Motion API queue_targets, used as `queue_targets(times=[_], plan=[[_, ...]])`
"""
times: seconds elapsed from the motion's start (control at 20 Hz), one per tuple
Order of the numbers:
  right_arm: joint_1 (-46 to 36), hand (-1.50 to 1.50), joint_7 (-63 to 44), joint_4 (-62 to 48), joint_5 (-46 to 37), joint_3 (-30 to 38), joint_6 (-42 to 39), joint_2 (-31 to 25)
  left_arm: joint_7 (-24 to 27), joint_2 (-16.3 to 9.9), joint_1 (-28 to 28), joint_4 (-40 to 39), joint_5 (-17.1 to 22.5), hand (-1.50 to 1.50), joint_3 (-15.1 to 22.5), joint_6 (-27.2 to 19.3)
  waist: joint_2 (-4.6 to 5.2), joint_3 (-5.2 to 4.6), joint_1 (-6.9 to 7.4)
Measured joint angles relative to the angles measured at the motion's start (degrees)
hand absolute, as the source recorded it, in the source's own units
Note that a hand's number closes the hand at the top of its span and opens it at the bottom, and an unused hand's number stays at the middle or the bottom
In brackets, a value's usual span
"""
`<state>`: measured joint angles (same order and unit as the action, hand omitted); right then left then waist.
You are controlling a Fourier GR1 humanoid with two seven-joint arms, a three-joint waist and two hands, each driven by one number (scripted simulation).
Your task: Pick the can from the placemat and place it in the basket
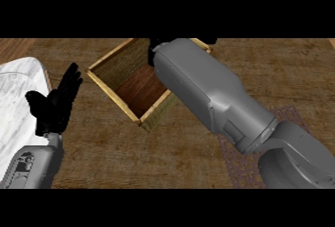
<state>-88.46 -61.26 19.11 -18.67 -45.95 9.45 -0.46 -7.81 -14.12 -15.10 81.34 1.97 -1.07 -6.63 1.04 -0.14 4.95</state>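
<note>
Currently showing, head view, kitchen counter from above.

Basket [116, 88]: square, straw-coloured walls with a pale wooden rim, reddish-brown floor, sitting at the far middle of the brown counter [131, 155] and turned corner-on toward the viewer. Its right and far parts are lying hidden under the right forearm.

Right forearm [216, 93]: grey, running from the near right corner diagonally up and left, crossing over the basket's right side. Right hand [160, 44]: only a small black portion is showing at the far end of the forearm, above the basket's far edge; whether its fingers are curled or straight cannot be told, and nothing it might be holding is showing.

Can: not visible anywhere; its place cannot be told.

Placemat [239, 166]: dark, patterned, lying on the counter at the near right, mostly covered by the right forearm; only strips are showing beside the arm.

Left hand [56, 104]: black, resting at the left, fingers straight and pointing away, holding nothing, well apart from the basket.

Marble surface [16, 102]: white, veined, occupying the far left edge, just beside the left hand.
</note>
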Motion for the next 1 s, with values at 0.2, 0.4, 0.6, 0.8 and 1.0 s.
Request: queue_targets(times=[0.2, 0.4, 0.6, 0.8, 1.0], plan=[[-2.00, -1.50, 0.33, 0.36, -0.51, 1.72, 7.06, -0.04, -0.79, -0.27, -0.37, 0.17, -0.08, 0.00, -0.50, -0.37, -0.20, 0.04, -0.59], [-4.35, -1.50, 0.30, -0.31, -0.68, 4.58, 14.91, -0.11, -0.91, -0.63, 0.08, 0.27, 0.11, 0.00, -0.97, -0.19, -0.53, 0.06, -1.42], [-5.25, -1.50, -0.04, -0.77, -0.75, 7.17, 21.71, -0.11, -1.16, -0.78, 0.99, 0.61, 0.15, 0.00, -1.54, -0.54, -1.03, 0.09, -2.80], [-4.68, -1.50, -0.04, 0.04, -0.50, 9.68, 27.96, -0.09, -1.12, -1.16, 2.11, 0.37, 0.14, 0.00, -2.48, -0.97, -1.64, 0.14, -4.47], [-2.57, -1.50, 0.29, 2.19, -0.37, 11.55, 32.37, -0.13, -0.17, -1.06, 3.90, 0.29, -0.16, 0.00, -3.15, -1.67, -2.26, 0.20, -6.26]])
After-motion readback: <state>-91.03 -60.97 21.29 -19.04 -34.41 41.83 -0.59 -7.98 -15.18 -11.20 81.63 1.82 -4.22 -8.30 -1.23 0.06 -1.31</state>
